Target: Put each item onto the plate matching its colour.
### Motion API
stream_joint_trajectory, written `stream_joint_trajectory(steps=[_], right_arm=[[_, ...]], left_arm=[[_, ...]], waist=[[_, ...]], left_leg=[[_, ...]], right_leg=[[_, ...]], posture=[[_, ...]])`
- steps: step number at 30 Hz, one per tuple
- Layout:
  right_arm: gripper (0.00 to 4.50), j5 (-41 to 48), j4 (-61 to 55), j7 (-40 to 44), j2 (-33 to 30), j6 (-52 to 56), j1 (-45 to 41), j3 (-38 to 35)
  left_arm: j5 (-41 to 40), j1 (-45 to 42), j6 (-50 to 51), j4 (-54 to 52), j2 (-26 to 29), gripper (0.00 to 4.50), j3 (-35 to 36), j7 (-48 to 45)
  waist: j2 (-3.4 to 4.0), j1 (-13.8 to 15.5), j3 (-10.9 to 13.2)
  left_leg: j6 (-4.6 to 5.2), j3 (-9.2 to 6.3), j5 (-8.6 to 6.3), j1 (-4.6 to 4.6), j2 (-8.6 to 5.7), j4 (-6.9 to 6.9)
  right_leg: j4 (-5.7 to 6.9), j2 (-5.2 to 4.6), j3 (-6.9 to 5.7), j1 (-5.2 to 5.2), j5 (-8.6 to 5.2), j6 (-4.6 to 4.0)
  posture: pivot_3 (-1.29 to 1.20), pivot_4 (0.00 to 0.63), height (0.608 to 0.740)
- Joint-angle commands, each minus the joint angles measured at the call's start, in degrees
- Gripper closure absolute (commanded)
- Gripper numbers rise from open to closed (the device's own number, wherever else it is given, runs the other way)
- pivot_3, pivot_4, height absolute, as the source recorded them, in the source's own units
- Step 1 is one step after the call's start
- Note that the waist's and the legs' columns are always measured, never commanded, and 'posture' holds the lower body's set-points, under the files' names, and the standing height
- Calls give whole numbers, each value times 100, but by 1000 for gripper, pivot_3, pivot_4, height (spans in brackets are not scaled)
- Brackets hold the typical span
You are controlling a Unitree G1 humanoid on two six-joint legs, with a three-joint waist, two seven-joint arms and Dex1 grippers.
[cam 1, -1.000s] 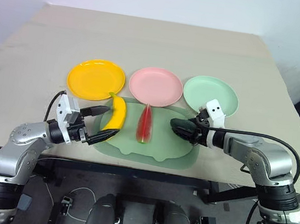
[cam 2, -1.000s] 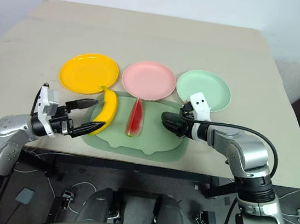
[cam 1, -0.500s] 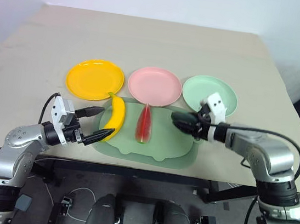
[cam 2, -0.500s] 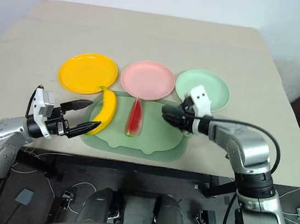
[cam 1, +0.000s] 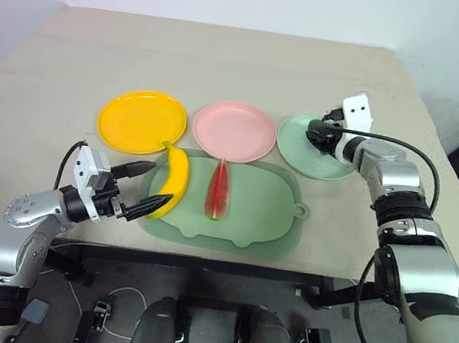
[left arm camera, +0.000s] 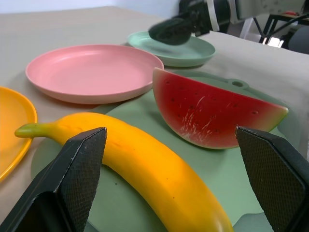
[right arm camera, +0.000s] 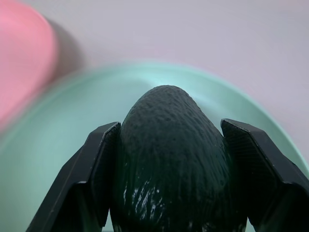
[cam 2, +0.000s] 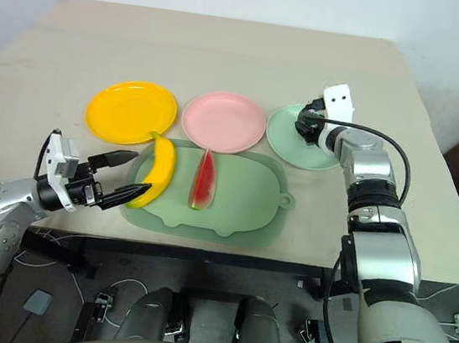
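Over the mint green plate (cam 1: 321, 150) the right gripper (cam 1: 319, 135) clamps the dark avocado (right arm camera: 171, 159). Left gripper (cam 1: 145, 186) gapes wide astride the banana (cam 1: 174, 181), which lies on the pale-green mat (cam 1: 249, 212) beside the watermelon wedge (cam 1: 219, 189) — pink plate (cam 1: 235, 132) and yellow plate (cam 1: 141, 120) sit beyond, on a beige table (cam 1: 227, 61).

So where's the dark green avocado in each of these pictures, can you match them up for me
Left eye view: avocado upper right, in the right gripper, over the mint green plate.
Right eye view: upper right, over the same plate.
Left wrist view: far background, top centre, above that plate.
Right wrist view: centre, between the two fingers.
Shared landmark: the mint green plate.
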Motion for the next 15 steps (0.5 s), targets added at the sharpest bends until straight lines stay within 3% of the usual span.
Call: stream_joint_trajectory(steps=[1, 3, 6, 10, 15], right_arm=[[1482, -218, 322, -3, 22, -428, -325, -72], [728, -249, 422, -7, 29, -521, -366, -145], [34, -252, 248, 315, -22, -562, -309, -167], [34, -120, -594, 398, -164, -228, -63, -330], [34, 200, -2585, 298, -267, 815, 436, -686]], left_arm=[[-5, 57, -121, -215, 40, 0, 142, 22], [-3, 72, -121, -232, 39, 0, 145, 30], [-1, 53, -102, -251, 40, 0, 131, 56], [12, -8, -95, -210, 50, 0, 97, 47], [69, -66, -117, -118, 64, 0, 51, 3]], waist=[[0, -48, 0], [0, -58, 0], [1, -60, 0], [2, -50, 1], [2, -34, 1]], left_leg=[[0, 0, 0, 0, 0, 0], [0, -1, 0, 1, 1, 0], [0, -2, 0, 2, 2, 0], [0, -2, 0, 3, 3, 0], [0, -5, 0, 2, 4, 2]], right_leg=[[1, 0, 1, 0, 0, 0], [2, 0, 4, -1, 0, 0], [3, 1, 9, -4, 0, 0], [6, 1, 15, -8, 0, 0], [6, 0, 16, -7, 0, 0]], posture=[[0, 150, 695], [0, 150, 695], [0, 150, 695], [0, 150, 695], [0, 150, 695]])
